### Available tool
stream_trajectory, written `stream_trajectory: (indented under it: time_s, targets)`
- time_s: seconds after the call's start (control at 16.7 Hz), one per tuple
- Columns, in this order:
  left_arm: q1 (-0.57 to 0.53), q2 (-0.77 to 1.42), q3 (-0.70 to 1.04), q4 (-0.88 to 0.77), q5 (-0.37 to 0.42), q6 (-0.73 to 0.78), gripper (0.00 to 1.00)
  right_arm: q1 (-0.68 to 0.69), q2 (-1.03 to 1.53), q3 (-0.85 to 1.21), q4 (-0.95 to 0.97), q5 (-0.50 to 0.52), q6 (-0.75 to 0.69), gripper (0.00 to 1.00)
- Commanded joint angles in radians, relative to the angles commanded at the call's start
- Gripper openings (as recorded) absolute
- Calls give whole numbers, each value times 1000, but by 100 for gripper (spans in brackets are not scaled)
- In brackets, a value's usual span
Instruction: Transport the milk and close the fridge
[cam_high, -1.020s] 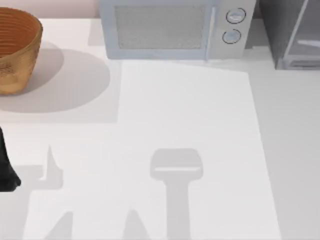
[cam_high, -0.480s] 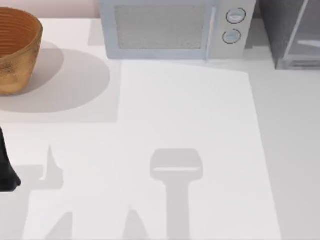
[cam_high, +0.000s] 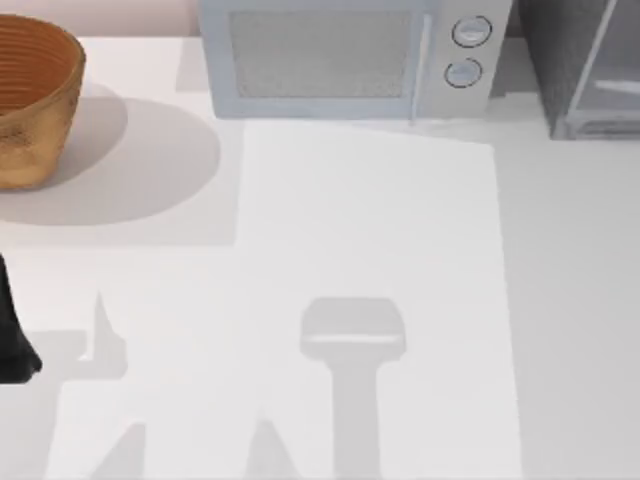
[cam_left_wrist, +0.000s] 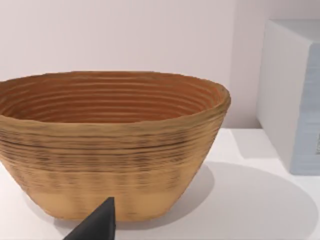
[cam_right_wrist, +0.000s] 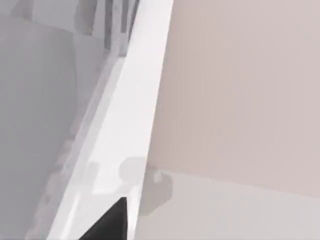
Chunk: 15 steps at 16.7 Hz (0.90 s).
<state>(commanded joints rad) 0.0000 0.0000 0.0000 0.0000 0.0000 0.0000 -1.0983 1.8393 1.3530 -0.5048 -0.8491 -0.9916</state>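
- Resting at the near left edge of the table (cam_high: 400, 250), the left arm (cam_high: 12, 335) is a dark shape; whether its fingers are open or closed cannot be told.
- Farther back on the left stands a woven basket (cam_high: 30, 100), with one dark fingertip (cam_left_wrist: 97, 225) in front of it in the left wrist view.
- At the back sits a microwave (cam_high: 345, 60) with two knobs.
- The fridge (cam_high: 585, 65) stands at the far right corner, its door ajar.
- The right gripper's finger state cannot be told either.
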Motion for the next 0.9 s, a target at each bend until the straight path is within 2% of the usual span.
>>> stream_trajectory:
  time_s: [0.18, 0.36, 0.9]
  targets:
    - [0, 0, 0, 0, 0, 0, 100, 102, -4, -27, 138, 50, 205, 100]
    - [0, 0, 0, 0, 0, 0, 100, 158, -6, -48, 198, 87, 324, 100]
    - [0, 0, 0, 0, 0, 0, 100, 196, -18, -58, 217, 123, 376, 100]
